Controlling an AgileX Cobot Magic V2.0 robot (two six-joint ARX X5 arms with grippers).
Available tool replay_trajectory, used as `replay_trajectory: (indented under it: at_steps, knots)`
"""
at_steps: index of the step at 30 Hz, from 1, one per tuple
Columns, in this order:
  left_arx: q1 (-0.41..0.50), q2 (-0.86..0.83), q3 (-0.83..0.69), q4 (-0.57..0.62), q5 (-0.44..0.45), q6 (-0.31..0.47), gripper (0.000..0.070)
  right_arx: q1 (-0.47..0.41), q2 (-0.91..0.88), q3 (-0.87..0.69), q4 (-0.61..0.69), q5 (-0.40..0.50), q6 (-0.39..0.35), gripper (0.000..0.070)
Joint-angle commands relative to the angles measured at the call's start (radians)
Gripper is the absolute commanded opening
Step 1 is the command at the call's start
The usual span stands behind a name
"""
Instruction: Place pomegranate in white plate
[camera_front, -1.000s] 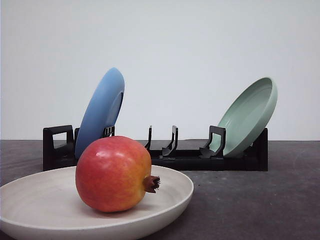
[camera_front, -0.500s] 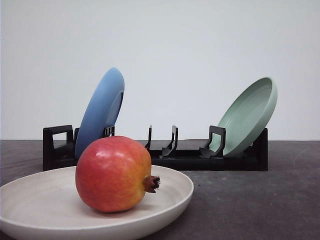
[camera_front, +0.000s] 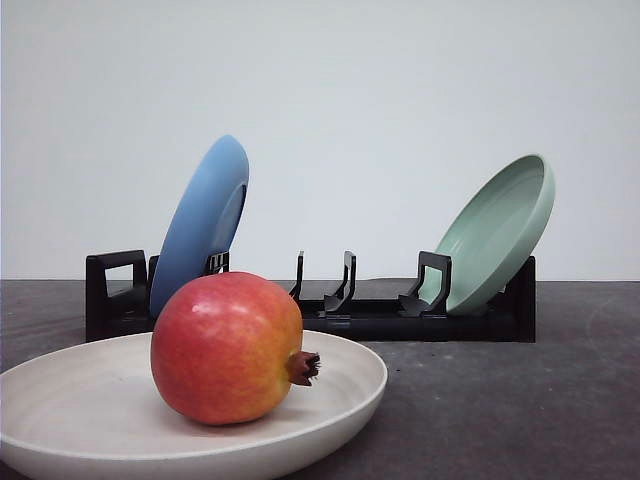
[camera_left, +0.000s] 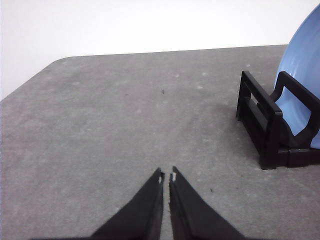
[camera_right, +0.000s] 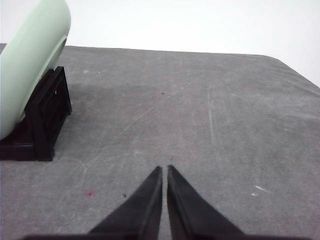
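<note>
One pomegranate on the white plate, both grippers empty

Table (camera_front: 520, 410) is dark grey and fills the lower third of the front view. White plate (camera_front: 60, 400) sits at lower left of that frame, flat and shallow, its rim cut by the bottom edge. Black dish rack (camera_front: 400, 322) runs across mid-frame behind it. Blue plate (camera_front: 200, 225) leans in the rack's left slot, pale green plate (camera_front: 497, 232) leans in the right slot, and the middle slots hold nothing.

Pomegranate (camera_front: 227, 348) rests inside the white plate, lower left centre, with its brown crown pointing frame-right. It sits toward the plate's right half but well inside the rim.

Left gripper (camera_left: 166, 178) is at bottom centre of the left wrist view, jaws pressed together, holding nothing, with bare table beyond and the rack end at right. Right gripper (camera_right: 164, 169) is at bottom centre of the right wrist view, jaws likewise together and empty, with the green plate at upper left.

Judgement: placement looks done. Doing it well now means keeping both arms clear of the plate. The fruit is round and could roll if bumped.

Writing: no brands, labels or text readable anywhere.
</note>
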Motion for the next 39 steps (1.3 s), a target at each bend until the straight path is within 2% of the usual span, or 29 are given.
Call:
replay_trajectory:
  at_steps: [1,39]
  knots:
    - [0.000,-0.002,-0.012,0.002,0.003,0.002,0.0000,-0.002,-0.001,-0.005,0.008,0.000,-0.004,0.0011]
    - [0.000,-0.002,-0.012,0.002,0.003,0.002,0.0000,-0.003,-0.001,-0.005,0.008,0.000,-0.004,0.0011]
